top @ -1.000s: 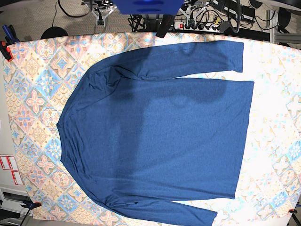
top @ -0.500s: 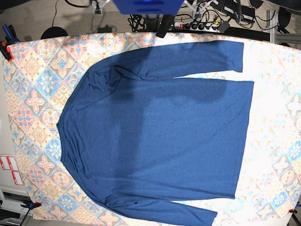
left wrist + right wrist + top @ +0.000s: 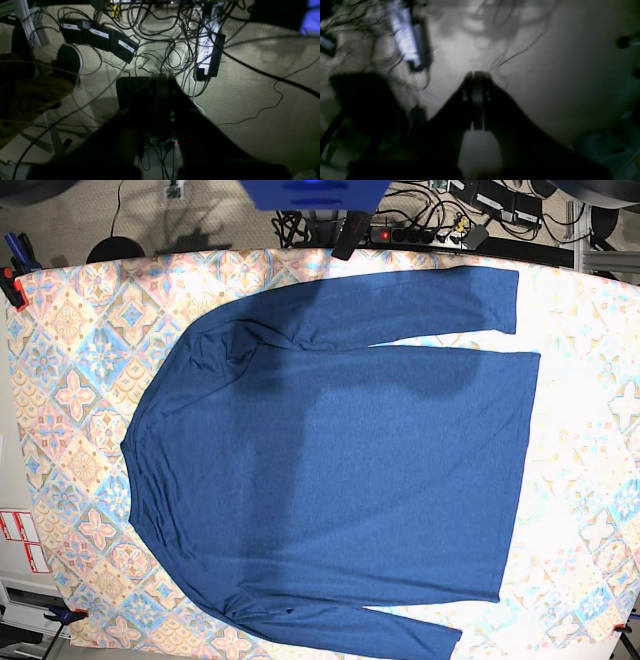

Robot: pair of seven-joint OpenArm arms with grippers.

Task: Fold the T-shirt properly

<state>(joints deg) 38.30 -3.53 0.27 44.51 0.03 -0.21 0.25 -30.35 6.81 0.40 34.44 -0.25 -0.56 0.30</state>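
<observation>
The T-shirt (image 3: 340, 470) is a plain navy long-sleeved knit, spread flat on the pastel patterned tablecloth (image 3: 70, 360) in the base view. Its collar points left and its hem right. One sleeve (image 3: 420, 295) lies along the far edge and the other (image 3: 350, 630) along the near edge. Neither arm reaches over the cloth in the base view. My left gripper (image 3: 161, 80) is shut and empty, above a floor strewn with cables. My right gripper (image 3: 476, 77) is shut too, holding nothing, over a blurred floor.
Power strips (image 3: 100, 40) and tangled cables (image 3: 175, 30) lie on the floor behind the table. A blue robot base (image 3: 315, 192) stands at the table's far edge. Red clamps (image 3: 12, 285) grip the cloth at the left corner.
The shirt has not moved. The shadow over its upper middle looks about the same, and the dark arm parts at the top edge have drawn back almost out of the base view.
</observation>
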